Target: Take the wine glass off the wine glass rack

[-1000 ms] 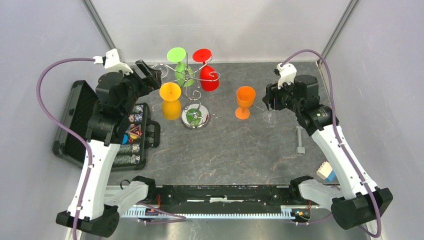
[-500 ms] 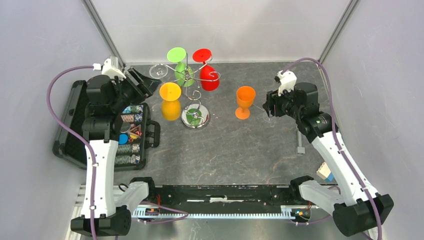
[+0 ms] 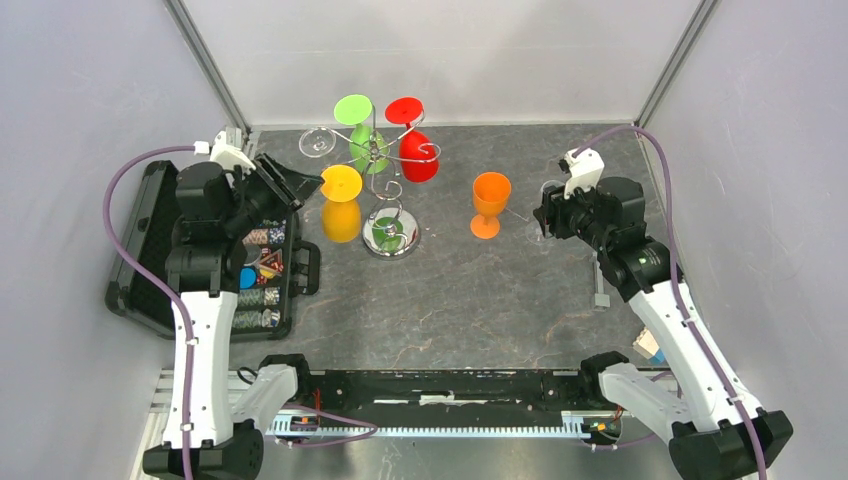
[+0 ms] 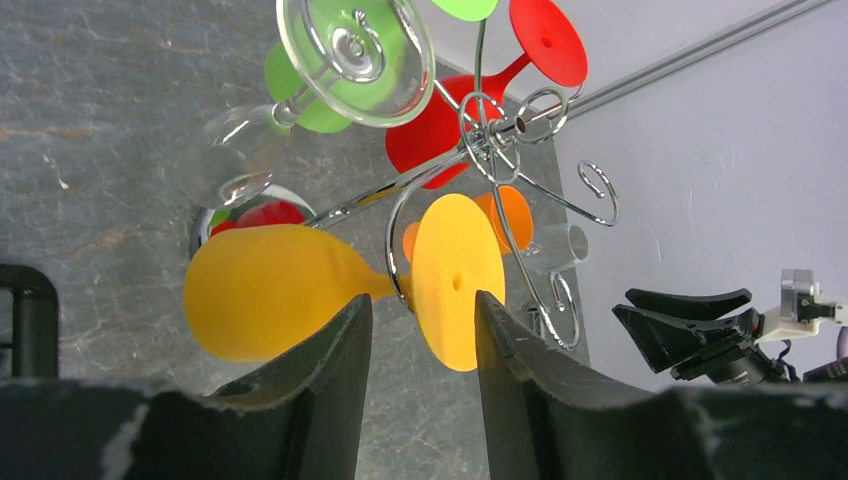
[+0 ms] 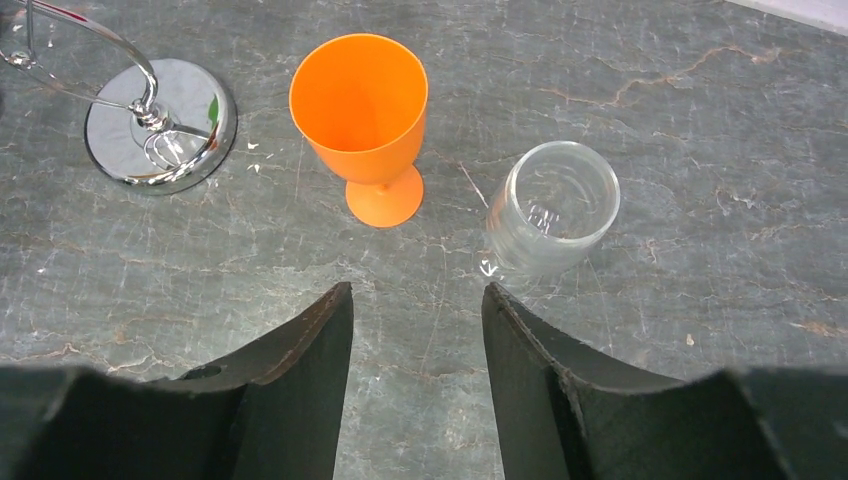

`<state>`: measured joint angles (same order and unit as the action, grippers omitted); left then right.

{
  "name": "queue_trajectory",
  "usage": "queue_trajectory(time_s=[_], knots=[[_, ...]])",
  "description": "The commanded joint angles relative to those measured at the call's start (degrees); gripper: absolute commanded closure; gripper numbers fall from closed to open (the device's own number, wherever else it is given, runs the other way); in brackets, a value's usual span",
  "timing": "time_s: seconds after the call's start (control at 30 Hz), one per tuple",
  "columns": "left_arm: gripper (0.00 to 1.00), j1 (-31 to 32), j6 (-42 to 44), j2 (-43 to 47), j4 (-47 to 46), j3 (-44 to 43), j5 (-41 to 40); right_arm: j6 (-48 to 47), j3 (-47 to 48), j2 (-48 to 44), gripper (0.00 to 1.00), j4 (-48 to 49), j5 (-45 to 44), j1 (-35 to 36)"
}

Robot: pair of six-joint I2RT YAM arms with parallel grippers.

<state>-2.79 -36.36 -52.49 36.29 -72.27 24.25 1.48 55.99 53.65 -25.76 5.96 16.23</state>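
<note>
- Grey surface [image 3: 480, 300] carries everything.
- Rack [image 3: 392, 238] stands mid-surface, towards the back.
- Left jaws: spread, either side of the foot of the yellow glass [image 4: 270, 290], which hangs upside down on the rack.
- Right jaws: spread above the surface, near the upright orange glass [image 5: 360, 110] and clear glass [image 5: 552, 205].

Left gripper [image 3: 303, 184] has pulled away from the hanging clear glass [image 3: 318, 141] at the far left of the rack [image 3: 392, 196]. It has swung nearer and now sits level with the round foot of the yellow glass [image 3: 341, 184], with its jaws narrower than a second ago though still apart and its arm folded back leftward over the black case [image 3: 150, 262]. Right gripper [image 5: 417, 290] has moved nearer, jaws eased in slightly, so the standing clear glass [image 5: 553, 205] now lies free beyond its fingertips.
</note>
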Motion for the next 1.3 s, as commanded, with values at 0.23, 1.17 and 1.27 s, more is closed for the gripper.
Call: queue_trajectory(time_s=[0.23,1.17,1.27], knots=[[0.63,-0.2,-8.9,-0.5,-5.6,3.9,7.7,0.6,-1.8,-1.9,0.5,2.9,-3.5,-0.1],[0.63,-0.3,-7.7,0.7,-0.2,1.0,5.2,0.9,-4.3,-2.7,0.57,4.3,-4.0,-0.2],[0.59,-0.3,-7.3,0.7,0.4,0.4,4.7,0.9,-4.5,-2.8,0.57,4.4,-4.0,-0.2]])
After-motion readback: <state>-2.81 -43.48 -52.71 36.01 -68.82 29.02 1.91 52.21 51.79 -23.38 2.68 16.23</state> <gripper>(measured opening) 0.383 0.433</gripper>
